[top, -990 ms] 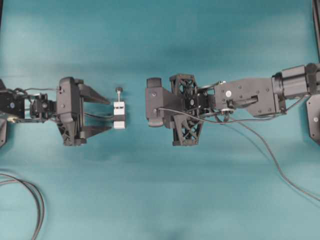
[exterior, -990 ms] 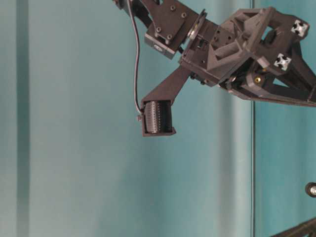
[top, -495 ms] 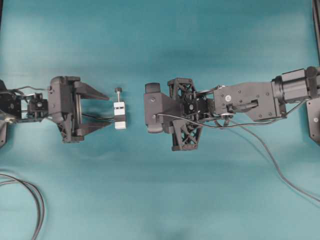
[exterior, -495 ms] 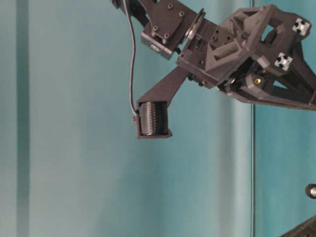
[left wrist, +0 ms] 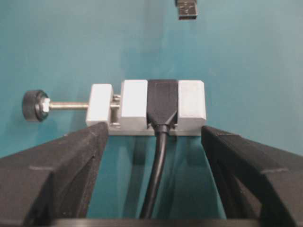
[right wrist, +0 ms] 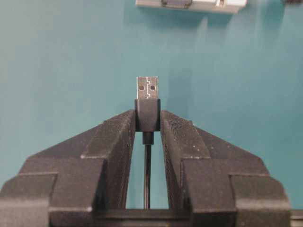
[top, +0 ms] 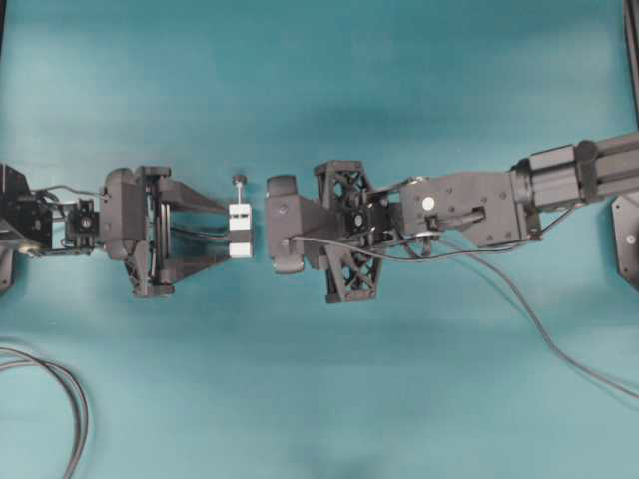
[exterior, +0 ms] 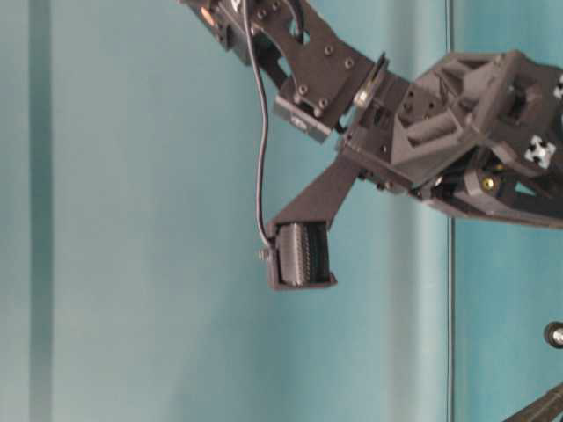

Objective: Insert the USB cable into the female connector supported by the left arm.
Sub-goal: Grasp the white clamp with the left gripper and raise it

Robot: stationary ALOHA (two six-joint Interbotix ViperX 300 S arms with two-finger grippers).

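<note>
The female connector (top: 240, 232) is a white clamp block with a black band and a side screw (left wrist: 35, 105), resting on the teal table. My left gripper (top: 222, 232) is open, its fingertips (left wrist: 97, 135) at the block's two ends, and the block's dark cable (left wrist: 158, 165) runs back between them. My right gripper (right wrist: 147, 120) is shut on the USB cable's dark plug (right wrist: 147, 101), whose metal tip points at the block (right wrist: 189, 4) a short way ahead. The same tip shows beyond the block in the left wrist view as the plug (left wrist: 187, 9). From overhead the right wrist camera hides the plug.
Thick black looped cables (top: 70, 399) lie at the front left. The USB cable (top: 539, 319) trails from the right arm across the table to the right edge. A black mount (top: 627, 239) stands at the far right. A screw knob (exterior: 554, 335) peeks in low in the table-level view.
My right gripper has carried the plug left and lower, closer to the block. The left gripper drew back, then came forward so its tips flank the block, jaws slightly narrower.
</note>
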